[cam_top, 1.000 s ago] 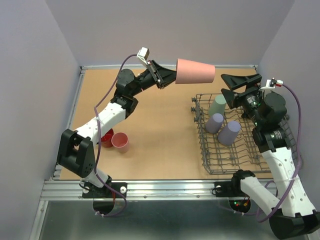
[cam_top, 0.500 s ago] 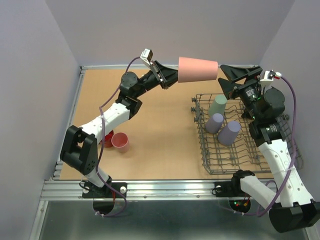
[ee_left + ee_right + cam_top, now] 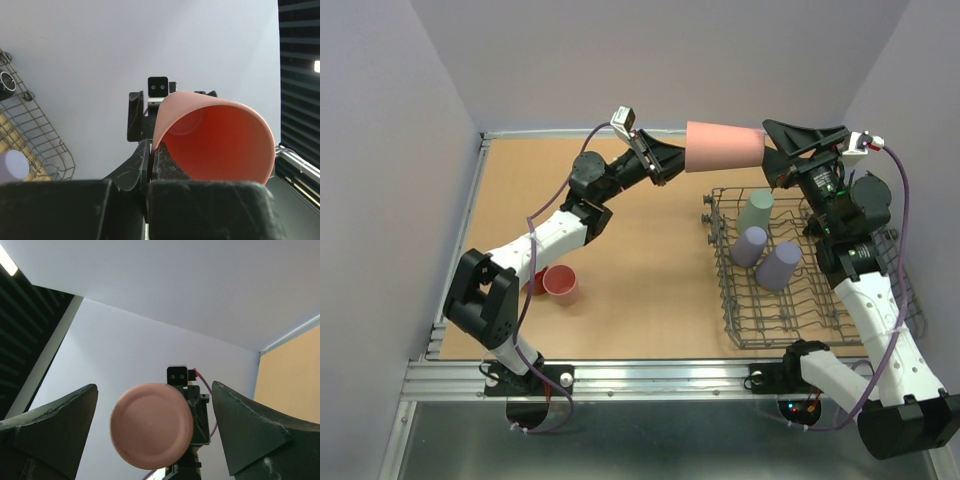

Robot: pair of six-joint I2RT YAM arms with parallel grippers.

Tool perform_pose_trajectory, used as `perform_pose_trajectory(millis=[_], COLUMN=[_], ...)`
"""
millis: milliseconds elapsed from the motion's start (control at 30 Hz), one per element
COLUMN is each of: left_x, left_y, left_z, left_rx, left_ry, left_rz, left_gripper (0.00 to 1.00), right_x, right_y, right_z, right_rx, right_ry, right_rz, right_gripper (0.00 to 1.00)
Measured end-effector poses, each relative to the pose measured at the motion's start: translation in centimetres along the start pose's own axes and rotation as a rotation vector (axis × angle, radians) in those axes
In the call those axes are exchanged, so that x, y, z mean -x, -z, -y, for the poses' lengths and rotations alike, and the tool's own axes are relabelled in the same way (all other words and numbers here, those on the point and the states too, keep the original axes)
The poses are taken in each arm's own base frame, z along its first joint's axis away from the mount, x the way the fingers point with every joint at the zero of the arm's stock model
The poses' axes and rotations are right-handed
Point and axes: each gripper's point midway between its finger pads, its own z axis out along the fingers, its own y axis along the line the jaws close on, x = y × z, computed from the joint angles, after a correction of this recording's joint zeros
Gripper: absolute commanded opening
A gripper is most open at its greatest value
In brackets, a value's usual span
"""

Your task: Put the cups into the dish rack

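Observation:
My left gripper (image 3: 672,160) is shut on the rim of a pink cup (image 3: 725,147) and holds it on its side in the air, base pointing right. In the left wrist view the fingers (image 3: 137,160) pinch the cup's rim (image 3: 220,140). My right gripper (image 3: 770,150) is open, its fingertips right at the cup's base. The right wrist view shows the base (image 3: 151,426) framed between the spread fingers (image 3: 55,425). The grey wire dish rack (image 3: 800,322) holds a sage-green cup (image 3: 755,212) and two lavender cups (image 3: 749,246) (image 3: 778,265). The dark mug shows at the left edge of the left wrist view.
A second pink cup (image 3: 560,284) and the red mug (image 3: 533,279), partly hidden by the left arm, stand on the brown table at the left. Grey walls close in the table on three sides. The rack's corner (image 3: 35,130) shows in the left wrist view.
My left arm has carried the pink cup to the right. My right gripper has risen, so its open fingertips now meet the cup's base.

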Motion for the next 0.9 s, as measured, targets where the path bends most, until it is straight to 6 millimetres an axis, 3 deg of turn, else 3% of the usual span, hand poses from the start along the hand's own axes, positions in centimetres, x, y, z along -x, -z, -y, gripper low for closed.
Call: perform_pose_trajectory(millis=[200, 433, 733, 767, 833, 867, 900], left_x=[-0.5, -0.6, -0.3, -0.3, -0.3, -0.3, -0.3], left_y=[-0.4, -0.9, -0.5, -0.4, -0.4, -0.4, -0.4], left_z=[-0.5, -1.4, -1.7, -1.8, -1.8, -1.8, -1.8], left_rx=[0.005, 0.019, 0.017, 0.021, 0.022, 0.023, 0.024], left_ry=[0.011, 0.017, 0.015, 0.014, 0.013, 0.012, 0.012], left_rz=[0.002, 0.016, 0.069, 0.073, 0.076, 0.076, 0.076], left_gripper=[0.0, 0.0, 0.0, 0.0, 0.0, 0.0, 0.11], right_x=[-0.7, -4.1, -3.7, -3.6, -3.5, -3.4, -3.4], right_y=[-0.4, -1.4, -1.7, -1.7, -1.8, -1.8, -1.8], right_z=[-1.2, -0.2, 0.6, 0.7, 0.8, 0.8, 0.9], right_rx=[0.06, 0.039, 0.005, 0.002, -0.003, -0.004, -0.007], right_ry=[-0.009, -0.025, -0.007, -0.007, -0.007, -0.007, -0.007], right_rz=[-0.022, -0.114, -0.072, -0.068, -0.057, -0.053, -0.051], right_gripper=[1.0, 0.98, 0.56, 0.47, 0.36, 0.25, 0.22])
